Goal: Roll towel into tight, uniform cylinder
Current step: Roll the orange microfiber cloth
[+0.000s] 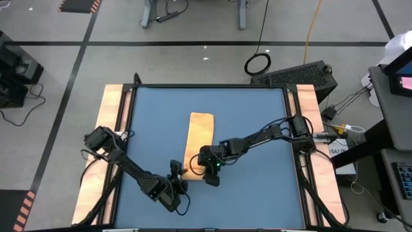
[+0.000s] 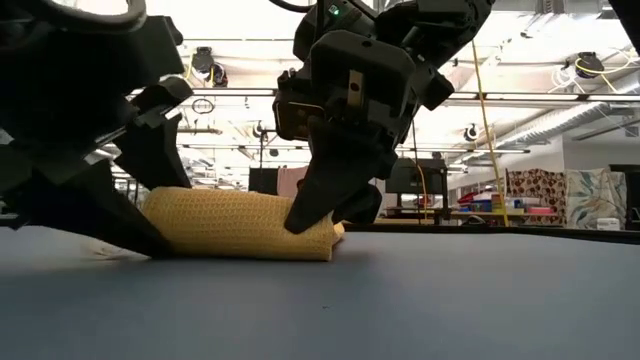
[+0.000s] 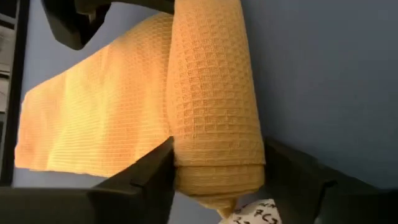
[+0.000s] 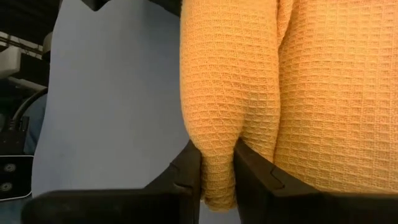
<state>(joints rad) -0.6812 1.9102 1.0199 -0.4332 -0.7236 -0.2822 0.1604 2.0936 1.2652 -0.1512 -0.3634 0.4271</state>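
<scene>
On the blue table (image 1: 257,187), the towel (image 1: 199,135) lay half rolled near the front middle, the left gripper (image 3: 217,180) straddling one roll end with fingers apart, the right gripper (image 4: 217,177) pinching the other end

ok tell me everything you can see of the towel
The towel is orange-yellow waffle-weave cloth, partly rolled: a thick roll at its near end, the rest lying flat on the blue table. A small white tag pokes out at one roll end. The left gripper has its jaws astride that end; the right gripper pinches a fold of the roll at the other end.
</scene>
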